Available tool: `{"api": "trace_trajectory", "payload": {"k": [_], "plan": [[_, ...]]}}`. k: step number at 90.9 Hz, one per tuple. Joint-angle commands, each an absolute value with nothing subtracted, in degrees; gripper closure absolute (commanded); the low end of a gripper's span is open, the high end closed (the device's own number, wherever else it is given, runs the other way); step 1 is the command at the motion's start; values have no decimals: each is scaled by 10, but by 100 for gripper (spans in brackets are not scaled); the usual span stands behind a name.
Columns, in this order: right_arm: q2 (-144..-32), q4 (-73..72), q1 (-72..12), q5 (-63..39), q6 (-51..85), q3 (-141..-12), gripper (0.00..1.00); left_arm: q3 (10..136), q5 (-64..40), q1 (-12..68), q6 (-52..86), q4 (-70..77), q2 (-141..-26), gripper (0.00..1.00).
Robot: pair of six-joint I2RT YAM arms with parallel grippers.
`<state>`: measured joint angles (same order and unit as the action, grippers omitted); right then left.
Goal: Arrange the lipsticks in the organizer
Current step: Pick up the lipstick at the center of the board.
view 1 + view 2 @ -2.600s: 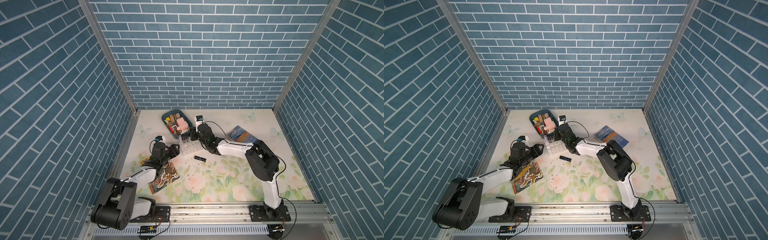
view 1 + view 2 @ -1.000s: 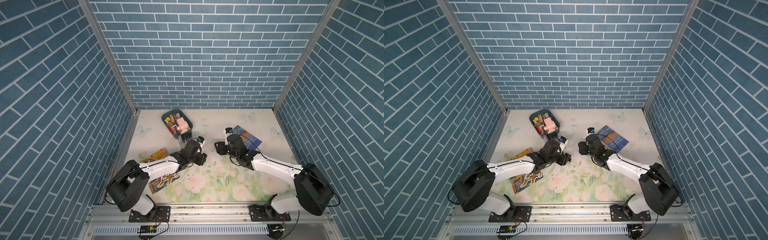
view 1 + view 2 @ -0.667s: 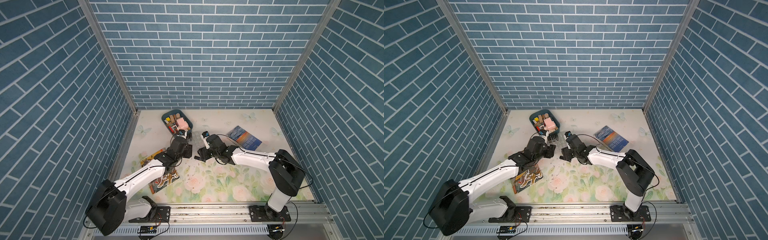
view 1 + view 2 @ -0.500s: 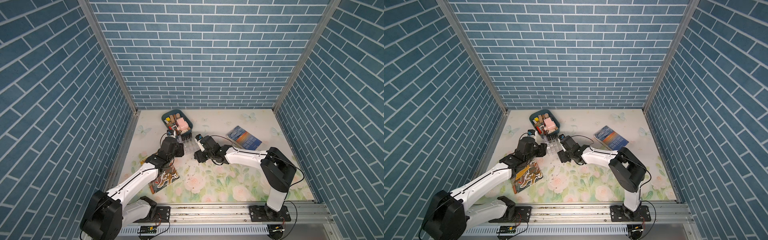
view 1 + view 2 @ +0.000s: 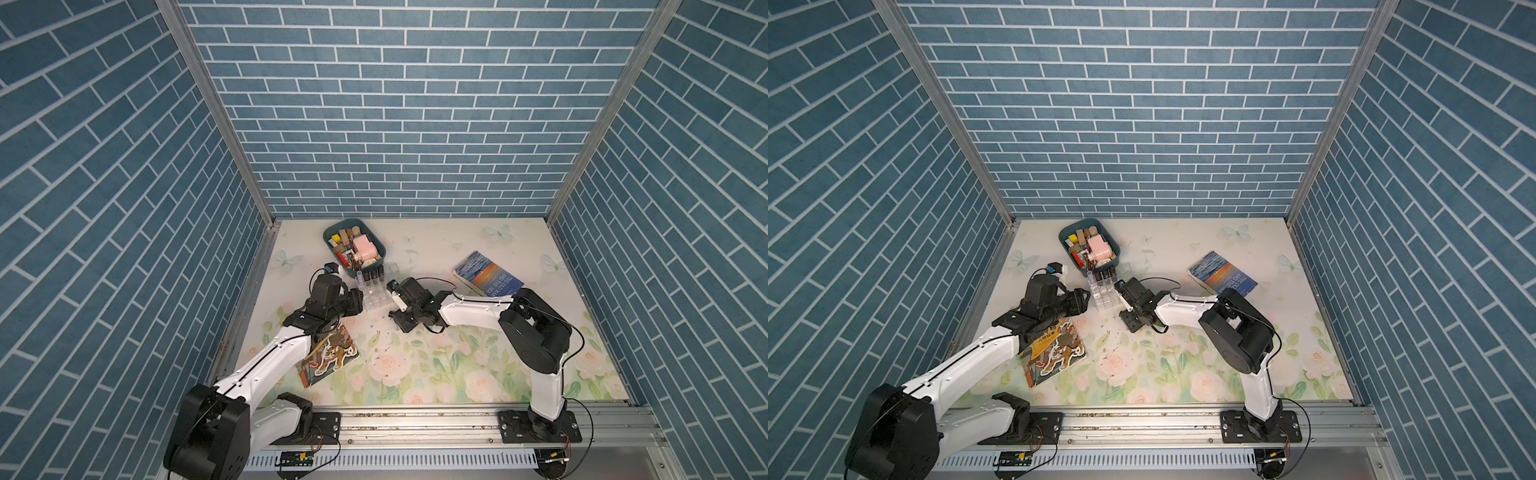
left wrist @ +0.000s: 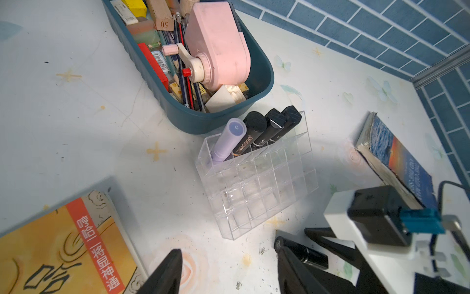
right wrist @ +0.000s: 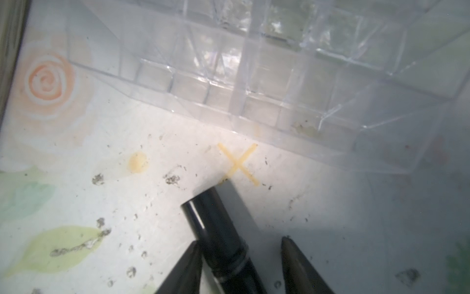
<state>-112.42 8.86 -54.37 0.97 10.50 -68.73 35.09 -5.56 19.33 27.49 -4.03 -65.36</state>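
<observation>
The right pincer (image 7: 240, 241) stood partly open astride the loose black lipstick (image 7: 218, 229), which lay on the worktop (image 7: 127, 193) just beside the organizer (image 7: 254, 101); nothing was gripped yet. The left pincer (image 6: 229, 252) was open and empty near the organizer. Four lipsticks (image 6: 254, 124) occupied one edge row. Recommendation: centre the tube, close squarely, upend it before lowering into a free cell.

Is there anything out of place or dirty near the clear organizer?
One black lipstick lies flat on the tablecloth beside the organizer, not in a cell; the right tool has its open jaws around it. Dark crumbs are scattered on the cloth nearby.
</observation>
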Motion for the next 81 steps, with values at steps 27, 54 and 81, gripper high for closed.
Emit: {"api": "trace_trajectory", "payload": {"k": [27,54,81], "plan": [[-1070,80,-561,-18,60,-653,86,379,-231,144,306,-77,-695,34],[-939,37,-569,-133,1,-580,88,323,-429,145,420,56,-671,26],[-907,-23,-569,-194,-26,-560,91,295,-469,155,425,101,-676,36]]}}
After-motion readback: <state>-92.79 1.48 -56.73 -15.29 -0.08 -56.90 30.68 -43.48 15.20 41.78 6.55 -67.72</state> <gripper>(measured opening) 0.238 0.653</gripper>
